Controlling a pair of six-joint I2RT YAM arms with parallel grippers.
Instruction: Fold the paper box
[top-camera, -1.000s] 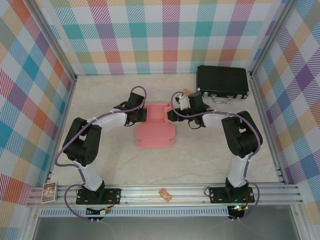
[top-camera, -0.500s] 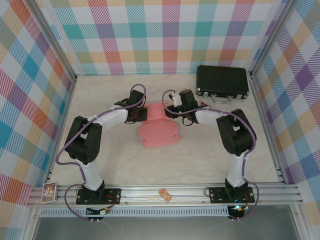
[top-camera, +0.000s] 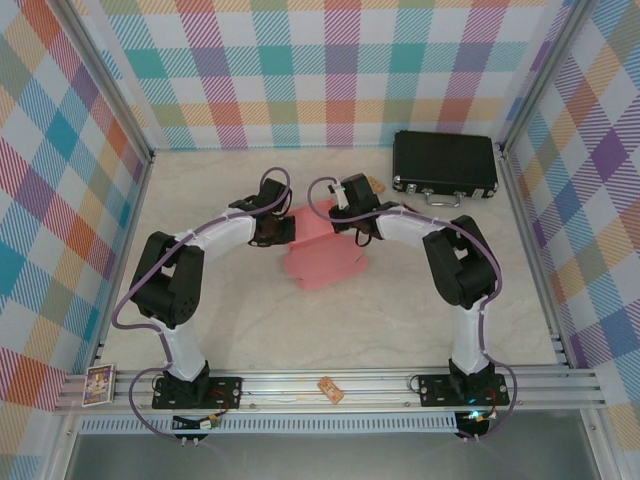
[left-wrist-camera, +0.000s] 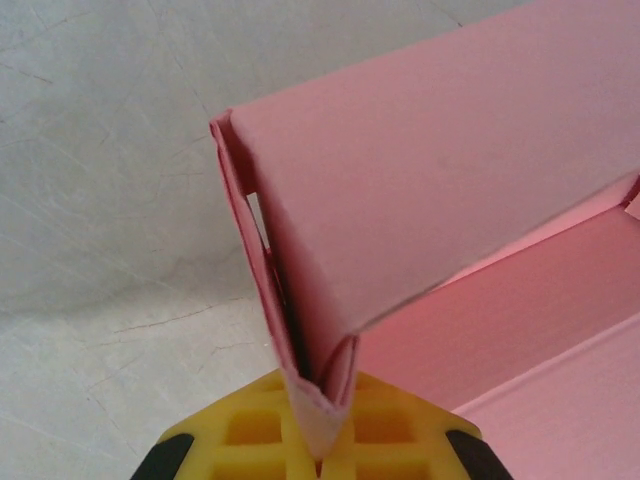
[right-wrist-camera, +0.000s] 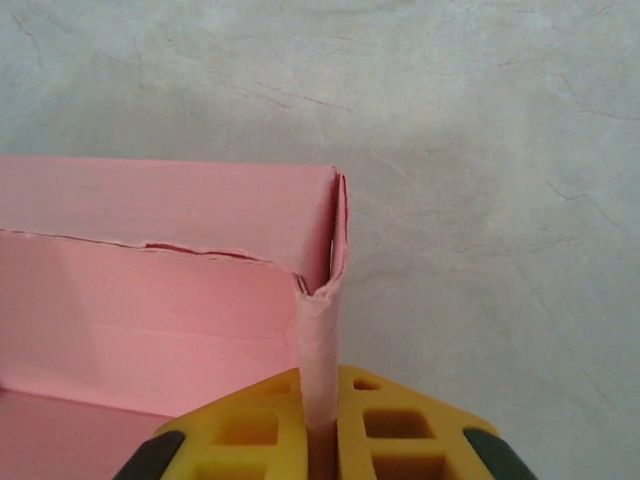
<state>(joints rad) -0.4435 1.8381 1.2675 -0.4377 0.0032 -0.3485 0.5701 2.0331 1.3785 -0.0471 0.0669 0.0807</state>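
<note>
Half-folded at a guess: paper box (top-camera: 322, 258) mid-bench (top-camera: 240, 330), two opposite side walls stood up, left jaws clamped shut on one, right jaws on the other; near panel apparently flat, closing left to do.

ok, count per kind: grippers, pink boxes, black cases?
Grippers: 2 (left gripper, right gripper)
Pink paper box: 1
Black case: 1
Total: 4
</note>
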